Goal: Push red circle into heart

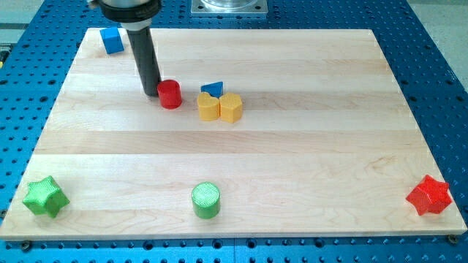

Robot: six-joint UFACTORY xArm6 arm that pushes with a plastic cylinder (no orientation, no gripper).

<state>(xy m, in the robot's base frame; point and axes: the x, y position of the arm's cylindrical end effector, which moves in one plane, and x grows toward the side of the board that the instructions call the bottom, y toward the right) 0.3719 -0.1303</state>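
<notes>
The red circle (170, 94) stands on the wooden board (234, 161), left of centre near the view's top. My tip (151, 93) is just to its left, touching or nearly touching its side. To the right of the red circle sit two yellow blocks side by side: the left one (208, 107) looks like a heart, the right one (231, 107) is a faceted block. A small blue block (212, 88) lies right behind them. A short gap separates the red circle from the left yellow block.
A blue cube (112, 39) stands at the board's top left corner. A green star (45, 196) is at the bottom left, a green cylinder (206, 200) at the bottom middle, a red star (428, 195) at the bottom right.
</notes>
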